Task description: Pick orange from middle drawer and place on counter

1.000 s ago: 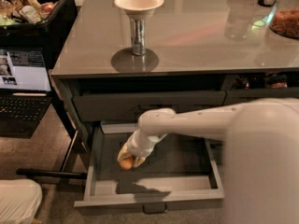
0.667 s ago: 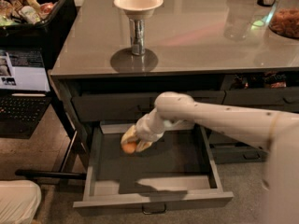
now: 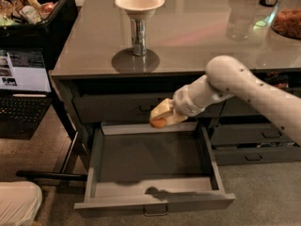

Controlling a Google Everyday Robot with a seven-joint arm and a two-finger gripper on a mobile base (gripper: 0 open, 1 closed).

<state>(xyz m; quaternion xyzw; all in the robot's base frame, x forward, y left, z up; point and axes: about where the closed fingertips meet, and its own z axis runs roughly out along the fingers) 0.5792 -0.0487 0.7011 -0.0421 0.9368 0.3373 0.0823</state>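
Note:
My gripper is shut on the orange, a small round orange fruit held between its pale fingers. It hangs above the back of the open middle drawer, in front of the shut dark drawer front just under the counter. The drawer box stands pulled out and its grey floor shows nothing else in it. My white arm reaches in from the right, over the drawer's right side.
A white bowl on a metal stem stands on the counter near its front left. A clear jar of orange-brown snacks and a clear glass stand at the right. A black bin of snacks and a laptop stand left.
My gripper has lifted the orange up out of the drawer and moved it right, from low inside the box to the level of the upper drawer front.

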